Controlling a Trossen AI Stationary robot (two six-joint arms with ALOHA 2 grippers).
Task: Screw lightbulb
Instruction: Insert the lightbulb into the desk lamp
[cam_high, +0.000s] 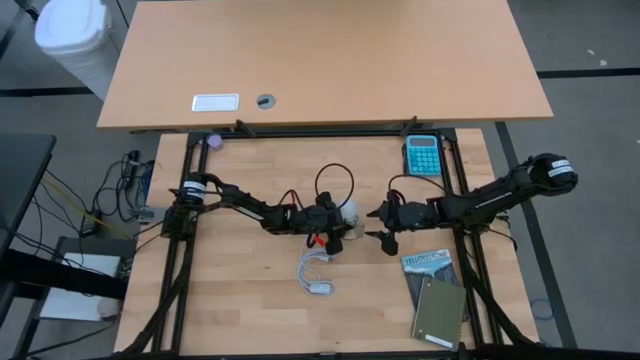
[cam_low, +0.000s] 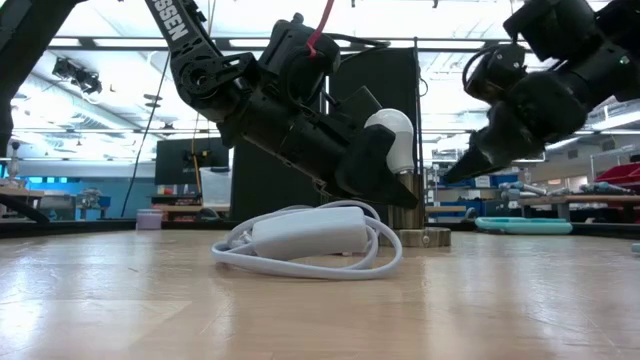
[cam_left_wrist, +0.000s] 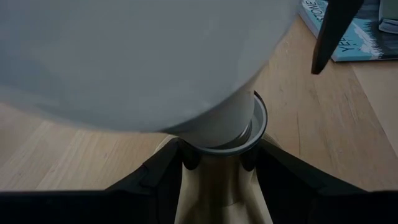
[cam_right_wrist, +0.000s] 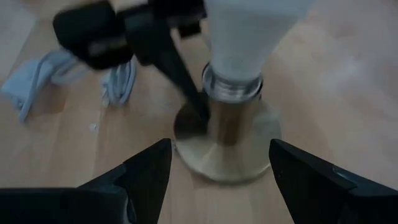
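Bulb (cam_right_wrist: 244, 31) seated upright in socket (cam_right_wrist: 227, 140) mid-bench, gripped by left tool (cam_low: 385, 165); right tool (cam_right_wrist: 217, 168) open, just beside. Probably still turning; tightening and release remain.

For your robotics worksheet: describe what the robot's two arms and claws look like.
Both arms are black and jointed, with white label bands near the shoulders. The left arm carries a looping black cable and red wiring, with white lettering visible low down. Each claw, left claw and right claw, has two dark tapered fingers.
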